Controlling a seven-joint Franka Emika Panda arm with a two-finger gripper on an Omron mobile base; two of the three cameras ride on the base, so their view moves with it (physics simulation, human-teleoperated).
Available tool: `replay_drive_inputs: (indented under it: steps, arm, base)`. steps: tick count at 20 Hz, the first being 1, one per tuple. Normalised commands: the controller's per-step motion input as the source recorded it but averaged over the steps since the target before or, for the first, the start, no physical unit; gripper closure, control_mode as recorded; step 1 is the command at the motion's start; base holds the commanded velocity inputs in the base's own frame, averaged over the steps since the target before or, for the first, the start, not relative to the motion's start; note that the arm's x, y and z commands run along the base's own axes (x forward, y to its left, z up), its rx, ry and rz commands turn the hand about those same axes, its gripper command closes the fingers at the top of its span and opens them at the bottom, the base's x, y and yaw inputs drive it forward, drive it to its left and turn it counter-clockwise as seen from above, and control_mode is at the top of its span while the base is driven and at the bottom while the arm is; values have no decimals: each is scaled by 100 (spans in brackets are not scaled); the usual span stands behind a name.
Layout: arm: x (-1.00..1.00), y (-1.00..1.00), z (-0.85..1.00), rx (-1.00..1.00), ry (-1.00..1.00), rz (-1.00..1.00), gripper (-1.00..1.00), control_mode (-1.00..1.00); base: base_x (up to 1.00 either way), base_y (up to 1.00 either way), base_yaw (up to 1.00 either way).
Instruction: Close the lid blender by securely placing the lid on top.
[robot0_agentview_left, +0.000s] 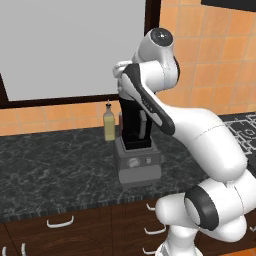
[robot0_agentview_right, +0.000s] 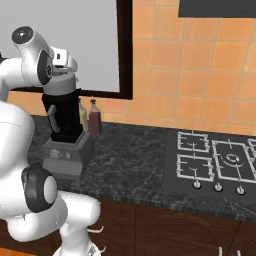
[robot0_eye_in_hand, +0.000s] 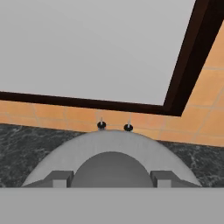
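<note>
Now lid (robot0_eye_in_hand: 111, 151) within gripper (robot0_eye_in_hand: 111, 180) jaws.

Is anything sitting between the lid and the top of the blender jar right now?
Nothing visible does. In the hand view the lid sits in the gripper, whose fingers flank its raised knob. In the right base view it sits right at the rim of the blender jar. The two bottles stand behind, lower than the rim.

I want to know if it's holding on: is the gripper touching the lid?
Touching. In the hand view the gripper has both fingertips pressed against the knob of the lid.
</note>
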Motion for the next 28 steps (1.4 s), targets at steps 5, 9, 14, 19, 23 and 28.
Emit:
replay_drive_inputs:
  steps: [5,9,14,19,23,28]
  arm:
    - [-18,0,11,0,1,-1,100,-100]
    - [-5,0,3,0,1,-2,100,-100]
    - [0,0,3,0,0,-2,100,-100]
    - [4,0,0,0,0,-1,100,-100]
    - [14,0,-2,0,0,0,100,-100]
    - [23,0,-11,0,0,0,100,-100]
  base:
    - [0,0,0]
    - [0,0,0]
    - [0,0,0]
    - [0,0,0]
    - [0,0,0]
    - [0,0,0]
